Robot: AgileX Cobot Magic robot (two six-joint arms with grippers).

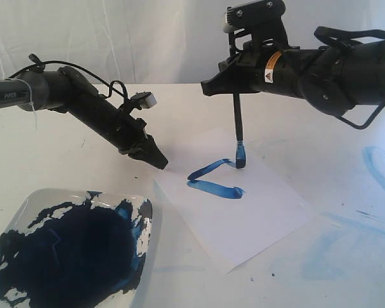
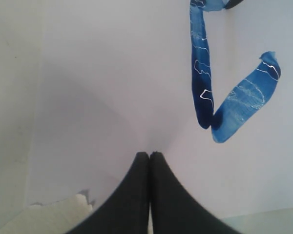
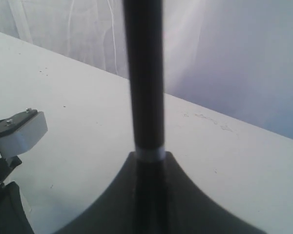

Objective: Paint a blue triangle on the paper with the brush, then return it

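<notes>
Black brush (image 3: pixel 144 73) tight between jaws of right end effector (image 3: pixel 149 158), white tabletop (image 3: pixel 88 122) behind.

Bright diffuse light, faint shadows, glints on blue triangle (image 2: pixel 201 73), brush (image 3: pixel 144 73) perhaps blurred

The triangle (image 1: pixel 215 188) is showing streaky blue on the white paper (image 1: pixel 244 221), and the black brush (image 1: pixel 237 122) is carrying a blue-stained tip.

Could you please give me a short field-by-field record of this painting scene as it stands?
brush: upright in right gripper, tip on the paper
blue triangle: two strokes meeting in one corner, third side missing
left gripper: fingers shut, empty, tip at the paper's edge
paint tray: exterior view's lower left, holds dark blue paint
stage: painting unfinished
</notes>
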